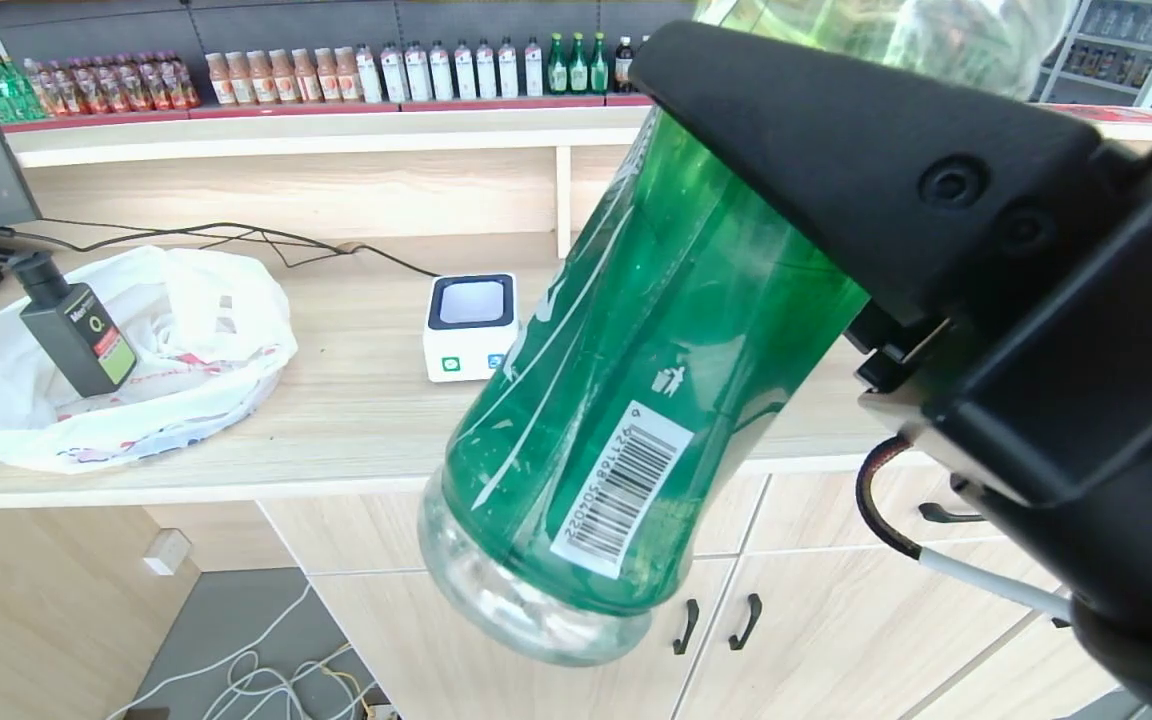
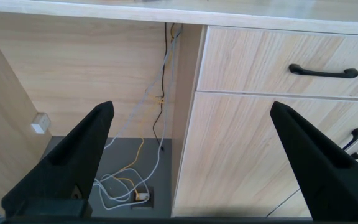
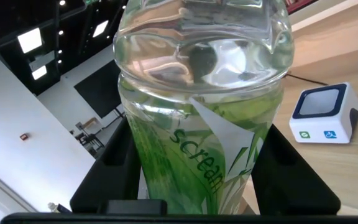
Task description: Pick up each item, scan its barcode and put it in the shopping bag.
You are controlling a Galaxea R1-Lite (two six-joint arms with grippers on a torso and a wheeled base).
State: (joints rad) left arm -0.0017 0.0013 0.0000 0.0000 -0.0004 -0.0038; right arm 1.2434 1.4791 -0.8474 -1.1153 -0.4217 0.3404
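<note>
Currently my right gripper (image 3: pixel 201 155) clamps the green drink bottle (image 1: pixel 636 380), tilted and raised well apart from the scanner (image 1: pixel 471 325); my left gripper (image 2: pixel 191 162) hangs wide open. The barcode (image 1: pixel 621 490) faces my head camera, so I judge the scan could miss.

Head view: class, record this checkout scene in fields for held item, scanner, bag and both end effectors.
Held item: green bottle, tilted, barcode facing the head camera
Right end effector: shut on green bottle
Left end effector: open, empty, facing cabinet front
Scanner: white, on the counter
Shopping bag: white, on counter, left of scanner
</note>
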